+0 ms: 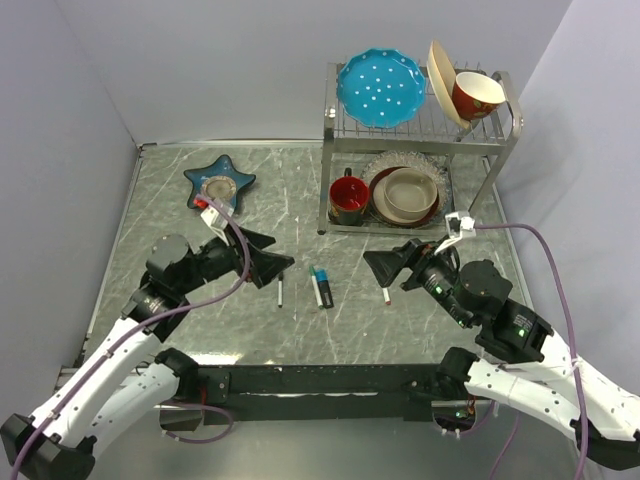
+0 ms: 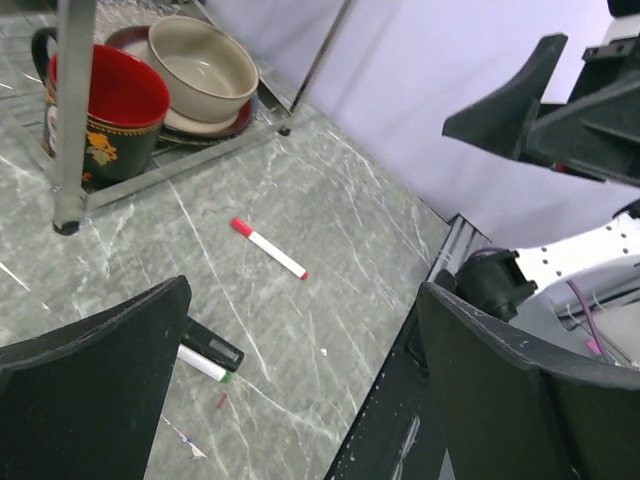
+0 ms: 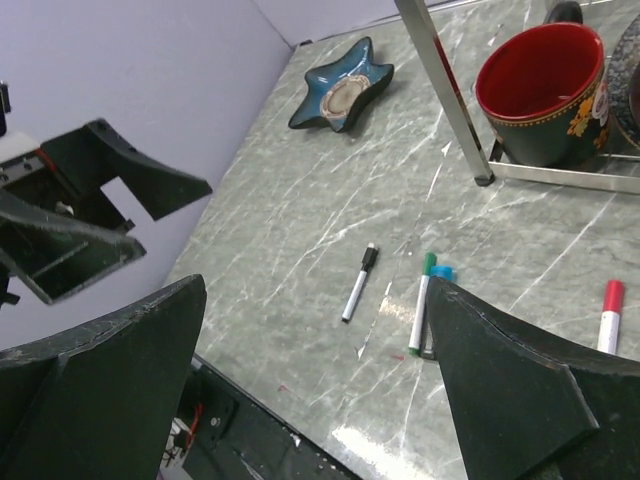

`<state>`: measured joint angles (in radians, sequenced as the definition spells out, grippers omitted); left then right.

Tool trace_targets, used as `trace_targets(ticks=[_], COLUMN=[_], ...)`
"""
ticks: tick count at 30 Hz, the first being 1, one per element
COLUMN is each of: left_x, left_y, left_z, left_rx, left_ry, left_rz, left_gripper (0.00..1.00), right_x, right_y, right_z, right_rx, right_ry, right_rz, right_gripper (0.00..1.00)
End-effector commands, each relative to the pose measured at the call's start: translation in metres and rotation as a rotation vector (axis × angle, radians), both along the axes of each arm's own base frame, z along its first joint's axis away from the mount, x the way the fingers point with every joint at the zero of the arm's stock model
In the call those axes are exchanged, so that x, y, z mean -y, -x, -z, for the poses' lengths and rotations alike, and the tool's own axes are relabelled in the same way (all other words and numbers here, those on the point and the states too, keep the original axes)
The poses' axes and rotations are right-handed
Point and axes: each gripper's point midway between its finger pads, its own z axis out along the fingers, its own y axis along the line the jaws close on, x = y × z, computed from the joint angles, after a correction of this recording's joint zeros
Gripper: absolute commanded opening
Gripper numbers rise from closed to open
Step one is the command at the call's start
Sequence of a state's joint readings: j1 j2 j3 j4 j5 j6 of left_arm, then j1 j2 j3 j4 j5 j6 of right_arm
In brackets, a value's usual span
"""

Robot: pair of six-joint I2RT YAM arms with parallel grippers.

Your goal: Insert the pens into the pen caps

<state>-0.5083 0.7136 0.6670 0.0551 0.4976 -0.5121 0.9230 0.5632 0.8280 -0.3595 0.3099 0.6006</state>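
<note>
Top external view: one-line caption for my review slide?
Left gripper and right gripper open, empty, over a white pen, black marker and red-tipped pen lying on the table.

bare tabletop (image 1: 250, 200) surrounds pens (image 1: 320, 290); dish rack (image 1: 400, 136) (far side) blocks beyond.

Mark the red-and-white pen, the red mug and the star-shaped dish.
Red-and-white pen (image 2: 270, 249), left wrist view, mid-barrel.
Red mug (image 3: 540, 75), right wrist view, inner wall.
Star-shaped dish (image 1: 242, 181), top view, blue rim.

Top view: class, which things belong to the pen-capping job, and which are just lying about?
Job: black-tipped pen, green-tipped pen, black marker, red-tipped pen.
Lying about: star dish, dish rack, red mug, blue plate.
</note>
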Motion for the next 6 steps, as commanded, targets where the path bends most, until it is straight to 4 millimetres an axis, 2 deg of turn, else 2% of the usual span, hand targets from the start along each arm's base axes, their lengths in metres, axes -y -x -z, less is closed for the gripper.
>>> trace_targets(ticks=[1,6], left_x=[0.0028,0.0014], left_y=[0.0107,0.0119], left_z=[-0.0195,-0.0248], left_rx=[0.078,0.09], left_ry=[0.043,0.041], left_rz=[0.054,0.051], left_gripper=[0.99,1.0], right_x=[0.0057,-0.002], right_y=[-0.0045,-0.005], right_z=[-0.0273,-0.0277], right_rx=[0.062,0.066], right_ry=[-0.052,-0.053], right_rz=[0.037,0.012], right_gripper=[0.99,0.98])
